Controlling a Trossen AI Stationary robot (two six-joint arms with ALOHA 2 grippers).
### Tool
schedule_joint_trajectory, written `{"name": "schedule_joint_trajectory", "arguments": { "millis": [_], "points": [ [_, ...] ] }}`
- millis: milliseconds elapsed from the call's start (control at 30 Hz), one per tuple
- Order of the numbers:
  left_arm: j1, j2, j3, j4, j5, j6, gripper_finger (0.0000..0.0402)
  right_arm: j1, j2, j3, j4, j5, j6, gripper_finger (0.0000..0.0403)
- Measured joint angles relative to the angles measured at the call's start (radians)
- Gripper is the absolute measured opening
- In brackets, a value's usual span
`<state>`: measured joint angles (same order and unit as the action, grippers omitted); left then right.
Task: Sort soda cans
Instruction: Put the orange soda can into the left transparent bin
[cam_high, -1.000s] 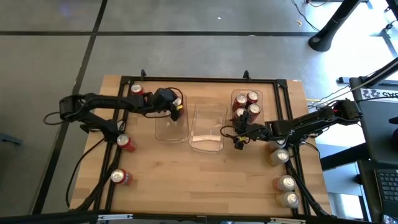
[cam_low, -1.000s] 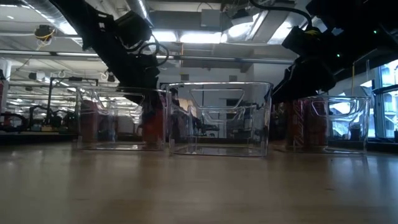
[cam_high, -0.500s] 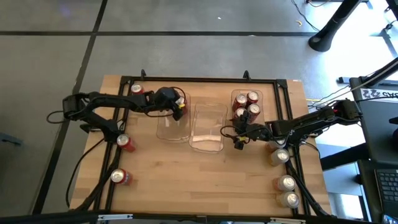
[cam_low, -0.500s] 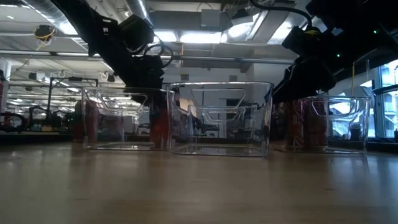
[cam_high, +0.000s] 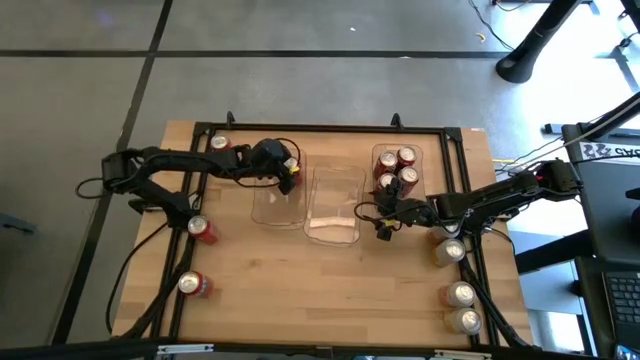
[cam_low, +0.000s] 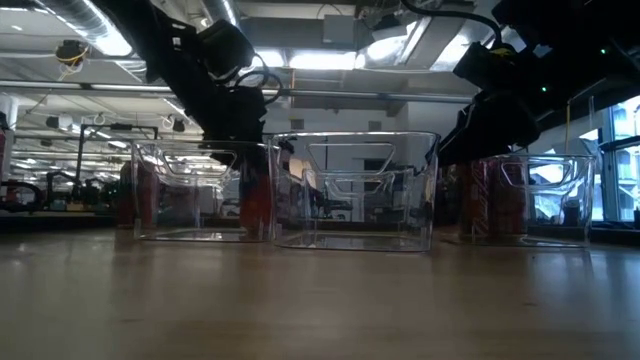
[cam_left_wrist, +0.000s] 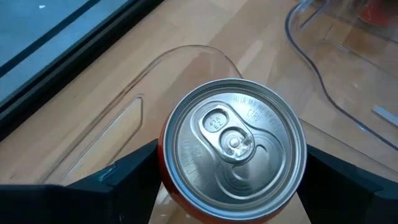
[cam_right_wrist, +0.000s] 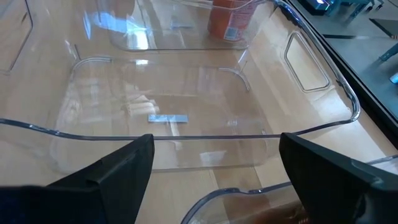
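Left arm shifted; red can (cam_left_wrist: 233, 149) between fingers (cam_left_wrist: 118, 183)

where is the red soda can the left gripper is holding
In the high view, the red soda can sits between the left gripper fingers over the left clear plastic bin, near its far end.

tabletop (cam_high: 330, 280): pale wooden boards with a black frame around the edge.
clear bins: three stand in a row across the far half, the left bin (cam_high: 277, 200), the middle bin (cam_high: 333, 205) and the right bin (cam_high: 397, 172).
red cans on the wood: one in the far left corner (cam_high: 220, 143), one at the left edge (cam_high: 202, 230), one nearer the front left (cam_high: 194, 285).
pale cans on the wood: one at the right edge (cam_high: 449, 252), two together at the front right (cam_high: 462, 307).
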<state>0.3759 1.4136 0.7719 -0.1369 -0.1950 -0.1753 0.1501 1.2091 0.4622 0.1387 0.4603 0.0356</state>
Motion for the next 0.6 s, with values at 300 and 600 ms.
{"name": "schedule_joint_trajectory", "arguments": {
  "millis": [300, 600],
  "points": [
    [0.013, 0.0, 0.001, 0.007, -0.007, -0.005, 0.0307, 0.0, 0.0, 0.0, 0.001, 0.0, 0.007, 0.0347],
    [0.039, 0.008, 0.005, 0.008, -0.011, -0.052, 0.037, 0.0, 0.0, 0.0, 0.002, 0.0, 0.01, 0.0347]
  ]
}}
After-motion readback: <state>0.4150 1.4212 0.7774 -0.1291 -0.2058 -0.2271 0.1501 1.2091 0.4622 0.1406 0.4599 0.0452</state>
